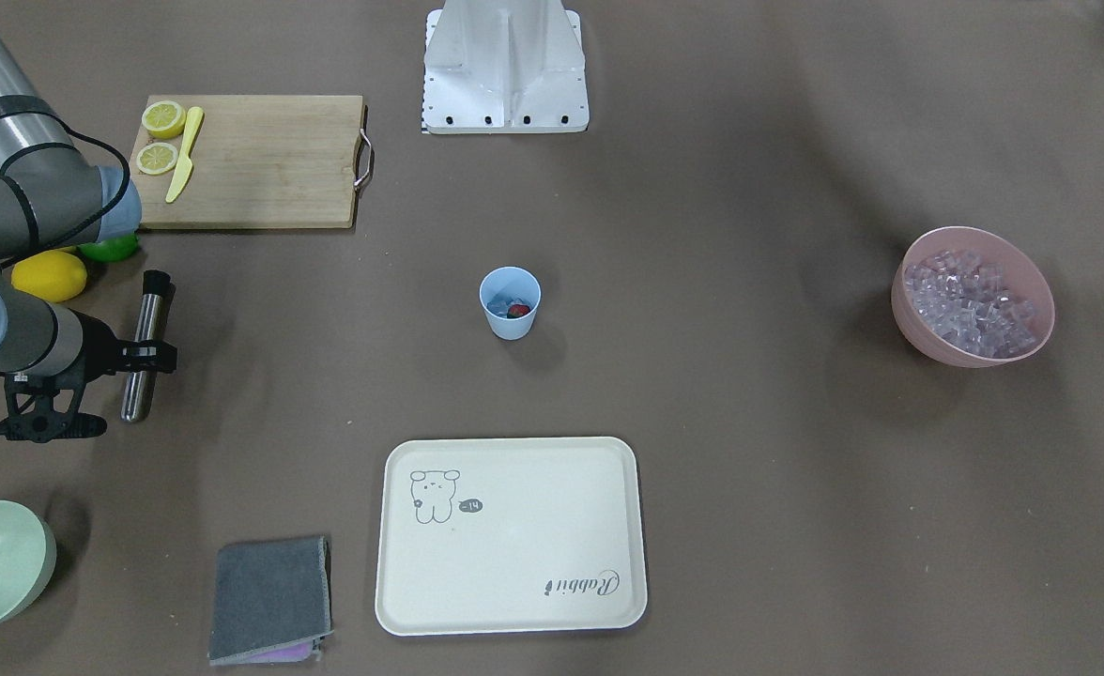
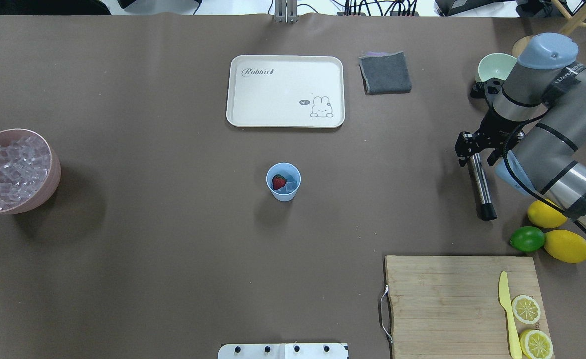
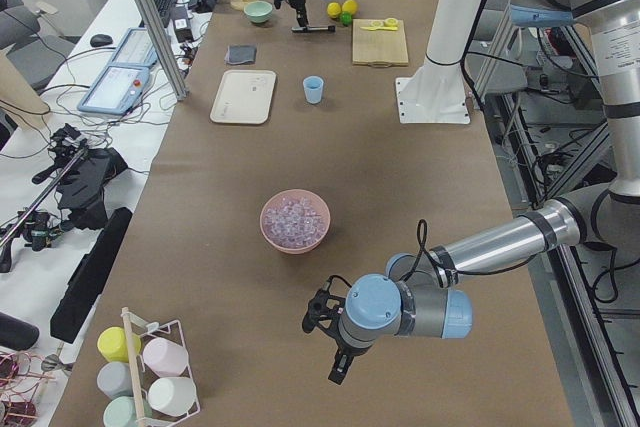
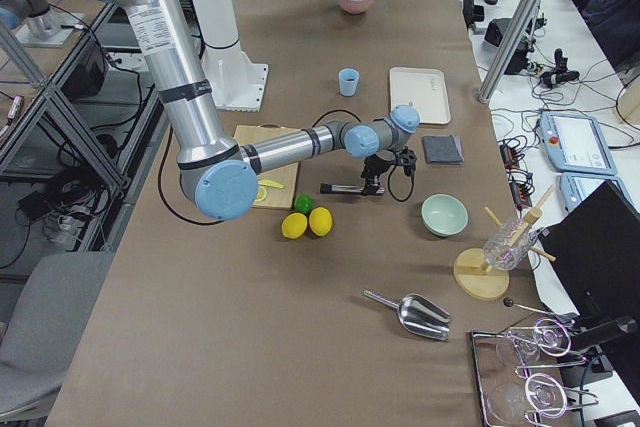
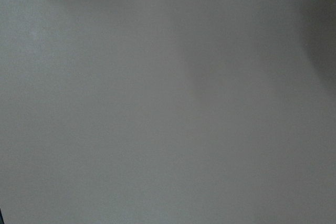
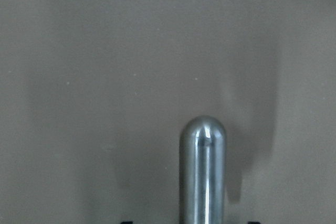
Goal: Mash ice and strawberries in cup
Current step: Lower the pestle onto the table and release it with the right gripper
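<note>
The light blue cup (image 2: 283,182) stands upright mid-table, also in the front view (image 1: 510,302). Inside it lie one red strawberry (image 2: 278,181) and a few clear ice cubes (image 2: 290,187). A steel muddler (image 2: 480,184) with a black end lies flat on the table at the right. My right gripper (image 2: 475,149) is low over its far end, open, with a finger on each side of the rod (image 6: 203,166) and a gap to both. My left gripper (image 3: 340,367) shows only in the exterior left view, low over bare table; it is open.
A pink bowl (image 2: 49,184) of ice sits far left. A cream tray (image 2: 285,89), grey cloth (image 2: 385,73) and pale green bowl (image 2: 495,66) lie beyond. Two lemons (image 2: 566,246), a lime (image 2: 527,239) and a cutting board (image 2: 442,304) with lemon halves and a yellow knife are near right.
</note>
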